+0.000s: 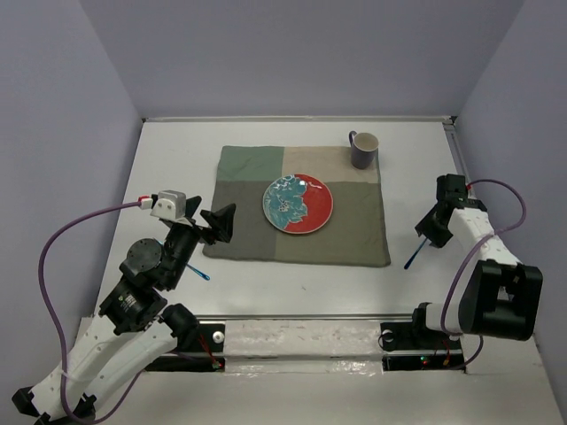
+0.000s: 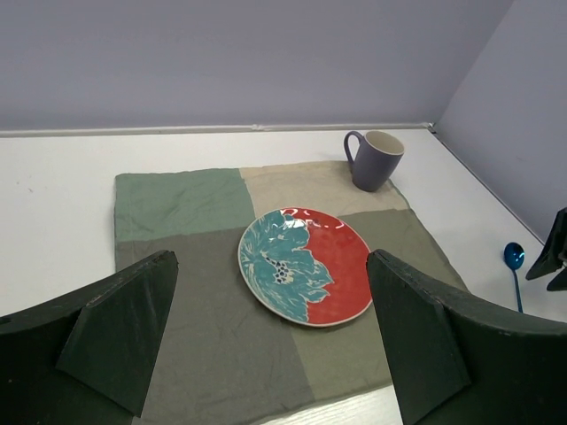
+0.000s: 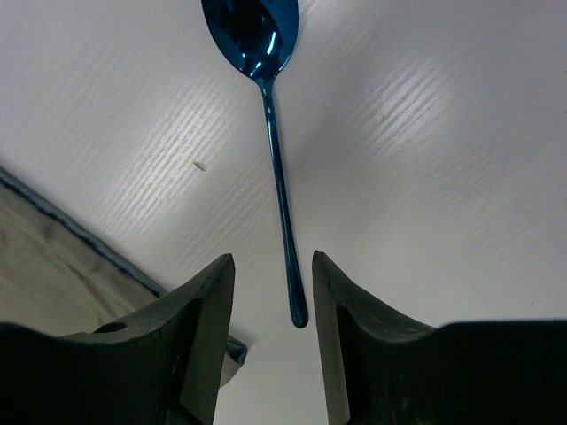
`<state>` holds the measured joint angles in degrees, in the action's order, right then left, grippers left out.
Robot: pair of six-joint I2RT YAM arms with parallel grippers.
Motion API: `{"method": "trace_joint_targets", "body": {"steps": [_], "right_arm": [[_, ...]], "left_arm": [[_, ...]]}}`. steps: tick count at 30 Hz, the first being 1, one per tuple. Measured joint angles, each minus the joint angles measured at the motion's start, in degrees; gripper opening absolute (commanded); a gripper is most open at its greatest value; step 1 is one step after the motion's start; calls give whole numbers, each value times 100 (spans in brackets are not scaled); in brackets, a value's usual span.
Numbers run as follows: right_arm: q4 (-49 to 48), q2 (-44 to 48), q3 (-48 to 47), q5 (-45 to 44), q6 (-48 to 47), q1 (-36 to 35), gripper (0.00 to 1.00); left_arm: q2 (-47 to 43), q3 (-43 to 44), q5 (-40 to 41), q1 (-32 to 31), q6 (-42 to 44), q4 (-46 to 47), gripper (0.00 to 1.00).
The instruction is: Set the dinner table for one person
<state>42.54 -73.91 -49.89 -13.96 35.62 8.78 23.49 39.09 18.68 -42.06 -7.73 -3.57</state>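
Observation:
On the white dinner table lies a green-and-beige mat with a red-and-teal plate at its centre and a purple mug on its far right corner. A blue spoon lies on the bare table just right of the mat. My right gripper hangs low over the spoon's handle. In the right wrist view the handle end sits between the fingertips without touching them, so that gripper is open but narrow. My left gripper is wide open and empty at the mat's left edge, facing the plate.
A second blue utensil pokes out from under the left arm near the mat's front left corner. Grey walls close in the table at the back and sides. The mat's right edge lies close beside the right gripper.

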Motion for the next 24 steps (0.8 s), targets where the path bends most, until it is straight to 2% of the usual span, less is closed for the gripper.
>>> {"method": "trace_joint_targets", "body": {"steps": [11, 21, 24], "right_arm": [[-828, -992, 273, 118, -251, 101, 35], [-1113, -1648, -55, 107, -415, 308, 33], [-1115, -1777, -184, 142, -437, 367, 23]], "left_arm": [[0, 0, -4, 0, 2, -11, 99], [0, 0, -15, 0, 2, -11, 99], [0, 0, -13, 0, 4, -13, 99]]}}
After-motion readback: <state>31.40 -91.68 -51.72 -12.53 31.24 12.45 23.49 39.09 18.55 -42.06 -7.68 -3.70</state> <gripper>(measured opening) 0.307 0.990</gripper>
